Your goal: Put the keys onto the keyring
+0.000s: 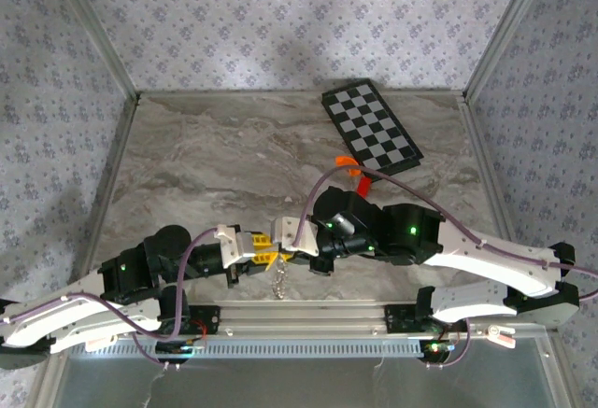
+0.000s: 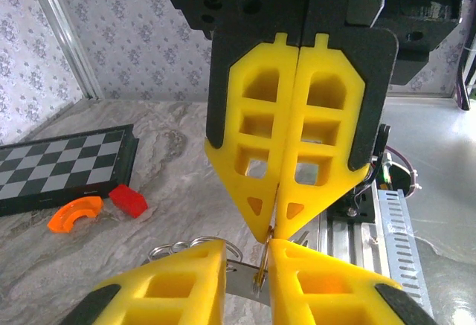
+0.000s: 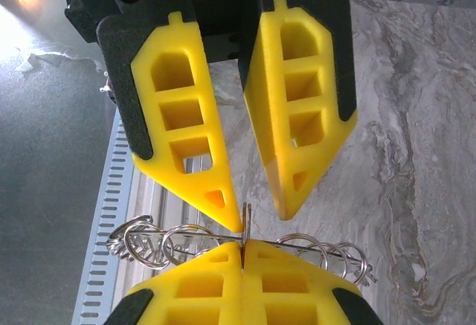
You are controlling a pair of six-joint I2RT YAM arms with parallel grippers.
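Presently, the right gripper (image 3: 243, 245) pinches the keyring (image 3: 152, 249), strung between both grippers' tips; the left gripper (image 3: 262, 219) stands narrowly parted, grip unclear, so I would close it slowly, holding the right steady.

The keyring (image 1: 277, 283), a string of silvery rings, hangs from the right gripper (image 3: 243, 245).

Right end effector (image 2: 272, 228) clamped on keyring (image 2: 175, 248).

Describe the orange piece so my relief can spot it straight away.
Find the black-and-white checkered board at the far right of the marble table. Just off its near corner lies the orange piece, a small curved arc; the red block beside it is boxy, not curved.
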